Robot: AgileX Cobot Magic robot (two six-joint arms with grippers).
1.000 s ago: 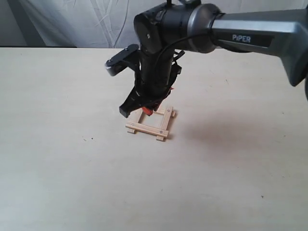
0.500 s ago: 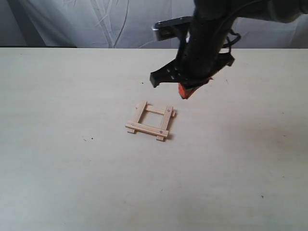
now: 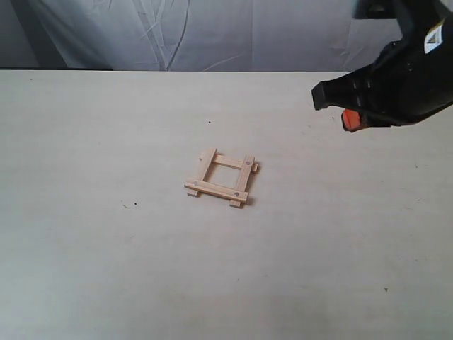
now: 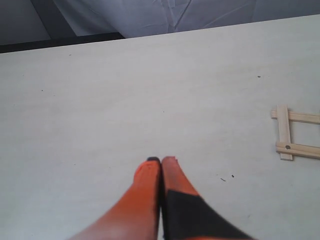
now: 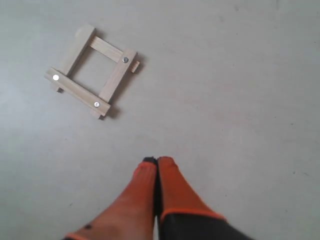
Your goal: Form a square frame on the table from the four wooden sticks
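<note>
Right gripper hangs over the right side of the table, well apart from the square frame. Its own camera shows its orange fingertips pressed together with nothing between them. The left gripper does not appear in the exterior view. Its wrist view shows its two orange tips also closed on each other and empty, above bare tabletop, with the frame off to one side and partly cut by the picture's border. The frame lies flat near the middle of the table, far from the back edge, where the pale top meets a dark strip and a hanging light cloth. Open tabletop surrounds the frame on every side, touched by neither gripper. The four wooden sticks can all be counted: two side sticks lie over the back one and under the front one, overlapping at four corners with short ends sticking out. Three small shiny round dots show at corners in the right wrist view. A few tiny dark specks mark the table surface.
</note>
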